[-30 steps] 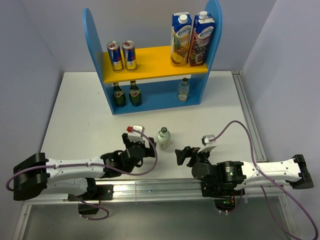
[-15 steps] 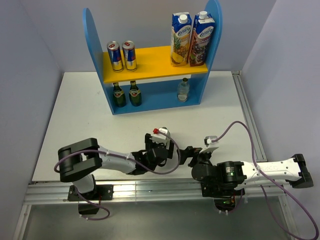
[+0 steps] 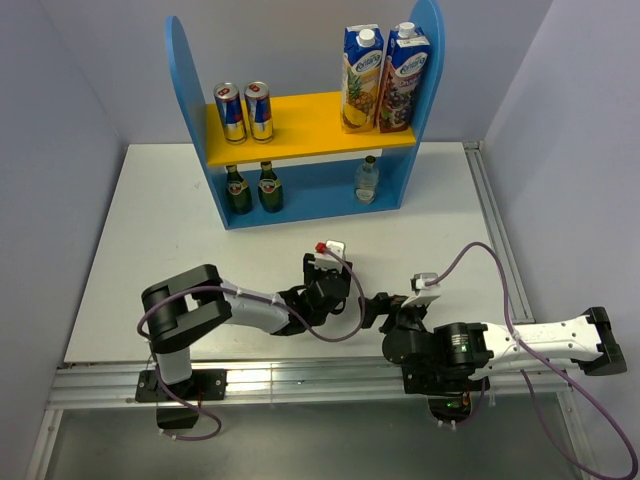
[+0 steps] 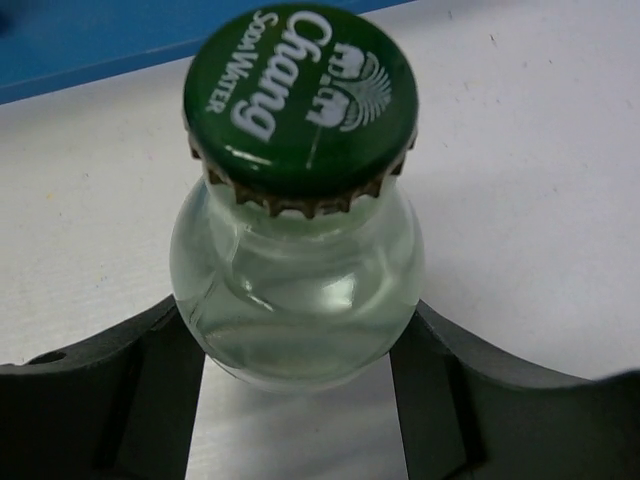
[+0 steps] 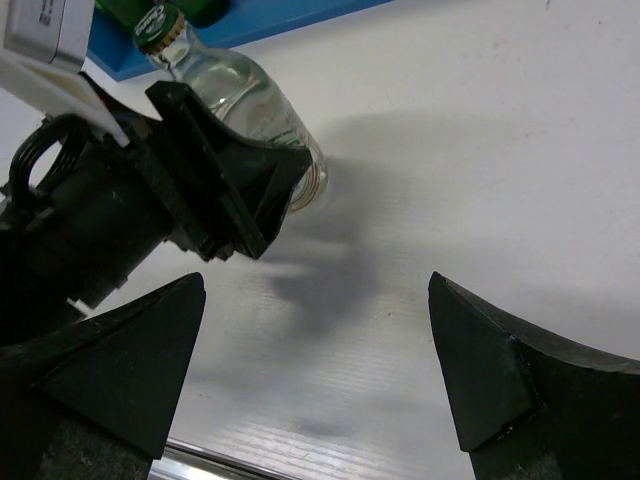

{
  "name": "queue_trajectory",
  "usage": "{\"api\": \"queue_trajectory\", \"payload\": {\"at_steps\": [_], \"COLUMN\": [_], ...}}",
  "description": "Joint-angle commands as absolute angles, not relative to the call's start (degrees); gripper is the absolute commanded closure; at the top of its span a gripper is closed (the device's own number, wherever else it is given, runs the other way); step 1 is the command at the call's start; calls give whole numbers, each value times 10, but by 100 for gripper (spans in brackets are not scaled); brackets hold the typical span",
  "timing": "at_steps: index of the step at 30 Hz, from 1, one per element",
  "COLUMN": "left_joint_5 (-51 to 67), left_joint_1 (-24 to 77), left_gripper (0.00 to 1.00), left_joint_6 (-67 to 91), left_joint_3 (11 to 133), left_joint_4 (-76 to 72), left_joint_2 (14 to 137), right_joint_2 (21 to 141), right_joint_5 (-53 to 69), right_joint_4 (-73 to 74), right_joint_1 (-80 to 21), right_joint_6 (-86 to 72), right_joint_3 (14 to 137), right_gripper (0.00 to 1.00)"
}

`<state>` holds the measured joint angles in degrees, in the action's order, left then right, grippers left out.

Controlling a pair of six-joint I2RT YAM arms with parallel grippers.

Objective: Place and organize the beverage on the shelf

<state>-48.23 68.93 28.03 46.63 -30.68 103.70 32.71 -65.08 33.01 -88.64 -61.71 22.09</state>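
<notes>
A clear soda-water bottle (image 4: 300, 290) with a green cap (image 4: 300, 95) stands on the white table. My left gripper (image 4: 297, 340) is shut on it, one finger pressed against each side of its body. From above, the left gripper (image 3: 328, 275) covers that bottle. The right wrist view shows the same bottle (image 5: 255, 110) behind the left gripper's fingers (image 5: 225, 190). My right gripper (image 3: 375, 305) is open and empty just to its right, its jaws wide over bare table (image 5: 318, 290). The shelf (image 3: 185, 60) holds two cans (image 3: 229, 112), two green bottles (image 3: 237, 190) and one clear bottle (image 3: 367, 180).
Two juice cartons (image 3: 362, 80) stand on the right end of the yellow upper board (image 3: 310, 125). A metal rail (image 3: 300, 385) runs along the table's near edge. Grey walls close in on both sides.
My left arm swung right and forward to the clear bottle on the table, and its jaws closed onto it. The right gripper stayed open and barely shifted.
</notes>
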Motion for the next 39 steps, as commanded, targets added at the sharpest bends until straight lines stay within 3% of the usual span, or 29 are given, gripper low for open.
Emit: {"api": "queue_trajectory", "payload": {"at_steps": [1, 20, 39], "left_joint_5": [-470, -311, -274], "left_joint_1": [668, 491, 440], "left_gripper": [100, 100, 99], "left_joint_6": [235, 153, 187], "left_joint_3": [501, 801, 992], "left_joint_4": [-360, -293, -277], "left_joint_2": [1052, 1151, 1326], "right_joint_2": [325, 322, 303], "right_joint_5": [-670, -672, -668], "right_joint_4": [316, 313, 298], "right_joint_1": [-896, -897, -898], "right_joint_6": [-638, -635, -620], "right_joint_3": [231, 229, 221], "right_gripper": [0, 0, 0]}}
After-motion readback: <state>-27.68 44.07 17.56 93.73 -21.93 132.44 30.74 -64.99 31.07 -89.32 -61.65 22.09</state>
